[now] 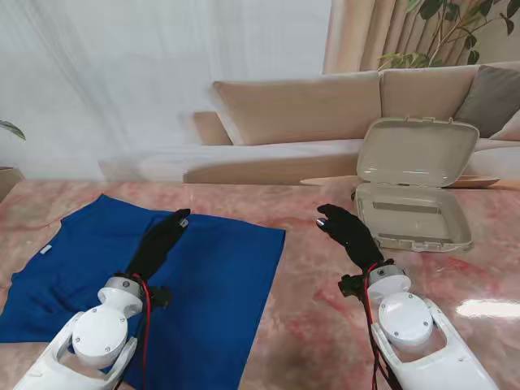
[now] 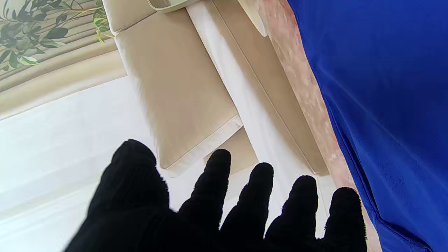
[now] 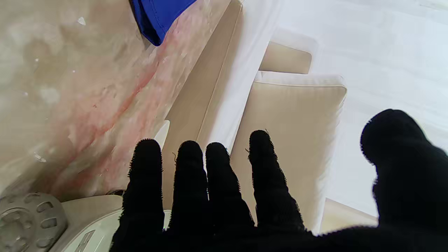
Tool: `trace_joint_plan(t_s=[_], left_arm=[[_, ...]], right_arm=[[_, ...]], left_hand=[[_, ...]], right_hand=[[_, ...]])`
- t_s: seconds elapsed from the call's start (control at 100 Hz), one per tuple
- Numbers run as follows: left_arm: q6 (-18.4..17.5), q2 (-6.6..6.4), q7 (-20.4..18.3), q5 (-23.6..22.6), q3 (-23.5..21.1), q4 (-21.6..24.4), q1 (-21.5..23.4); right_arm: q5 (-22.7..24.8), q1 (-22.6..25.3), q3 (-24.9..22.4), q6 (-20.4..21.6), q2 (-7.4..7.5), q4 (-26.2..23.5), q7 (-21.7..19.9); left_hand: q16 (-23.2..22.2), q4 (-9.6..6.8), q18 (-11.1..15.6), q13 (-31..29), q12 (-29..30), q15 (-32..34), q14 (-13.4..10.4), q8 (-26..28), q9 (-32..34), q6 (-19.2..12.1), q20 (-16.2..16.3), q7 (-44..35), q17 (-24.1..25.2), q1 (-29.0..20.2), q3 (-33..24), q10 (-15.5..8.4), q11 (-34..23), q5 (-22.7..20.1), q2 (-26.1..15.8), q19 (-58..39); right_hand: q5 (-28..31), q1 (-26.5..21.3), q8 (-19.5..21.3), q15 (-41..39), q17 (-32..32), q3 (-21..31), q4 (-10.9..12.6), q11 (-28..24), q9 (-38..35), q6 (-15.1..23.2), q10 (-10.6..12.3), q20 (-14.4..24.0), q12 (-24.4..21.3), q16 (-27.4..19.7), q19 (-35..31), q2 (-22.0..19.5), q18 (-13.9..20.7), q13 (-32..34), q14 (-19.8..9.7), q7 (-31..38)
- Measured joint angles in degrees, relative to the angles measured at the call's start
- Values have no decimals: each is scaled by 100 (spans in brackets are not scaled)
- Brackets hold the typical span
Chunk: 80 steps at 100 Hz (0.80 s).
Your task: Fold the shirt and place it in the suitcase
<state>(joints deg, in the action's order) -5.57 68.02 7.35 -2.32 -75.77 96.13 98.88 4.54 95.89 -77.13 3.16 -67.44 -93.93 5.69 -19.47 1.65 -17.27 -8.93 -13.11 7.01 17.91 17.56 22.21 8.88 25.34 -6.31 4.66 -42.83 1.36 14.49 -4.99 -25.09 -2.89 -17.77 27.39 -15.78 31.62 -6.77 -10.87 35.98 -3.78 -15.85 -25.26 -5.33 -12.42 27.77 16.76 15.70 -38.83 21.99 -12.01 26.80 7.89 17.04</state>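
Shirt (image 1: 203, 276), blue: spread on counter (image 1: 309, 276), left side, seemingly part-folded. Suitcase (image 1: 414, 219): far right, lid up, nothing inside. Left hand (image 1: 162, 236): over shirt, fingers spread, holding nothing. Right hand (image 1: 345, 229): beside suitcase, likewise. Remaining: finish folding, packing.

We work at a pink marbled table (image 1: 309, 276) that catches glare near us on the right. Beyond its far edge stands a beige sofa (image 1: 325, 106) with a grey cushion (image 1: 491, 97). White sheer curtains (image 1: 122, 73) glow with daylight; beige drapes (image 1: 366, 32) and plant leaves (image 1: 455, 24) fill the right corner.
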Motion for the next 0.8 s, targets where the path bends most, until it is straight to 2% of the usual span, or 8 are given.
trace_joint_plan(t_s=[0.68,0.8], left_arm=[[-107,-9,-236,286,5,-203,-165],[-215,-13,-303,343,-27,-226,-159]], right_arm=[[7,21,-12,-264,14,-82,-96],[-26,-33,20,-343,19,-55,-156]], left_hand=[[1,0,0,0,0,0,0,-2,1,0,0,0,0,0,0,0,-38,0,0,-73],[1,0,0,-30,0,0,-11,-2,89,0,0,-12,-3,0,0,-155,-108,-57,0,-136]], right_hand=[[5,-169,-21,0,-2,-124,0,-76,0,0,0,73,0,0,0,0,0,0,6,1],[7,-240,-21,0,7,-129,7,-76,0,-2,0,73,0,0,2,34,0,0,8,5]])
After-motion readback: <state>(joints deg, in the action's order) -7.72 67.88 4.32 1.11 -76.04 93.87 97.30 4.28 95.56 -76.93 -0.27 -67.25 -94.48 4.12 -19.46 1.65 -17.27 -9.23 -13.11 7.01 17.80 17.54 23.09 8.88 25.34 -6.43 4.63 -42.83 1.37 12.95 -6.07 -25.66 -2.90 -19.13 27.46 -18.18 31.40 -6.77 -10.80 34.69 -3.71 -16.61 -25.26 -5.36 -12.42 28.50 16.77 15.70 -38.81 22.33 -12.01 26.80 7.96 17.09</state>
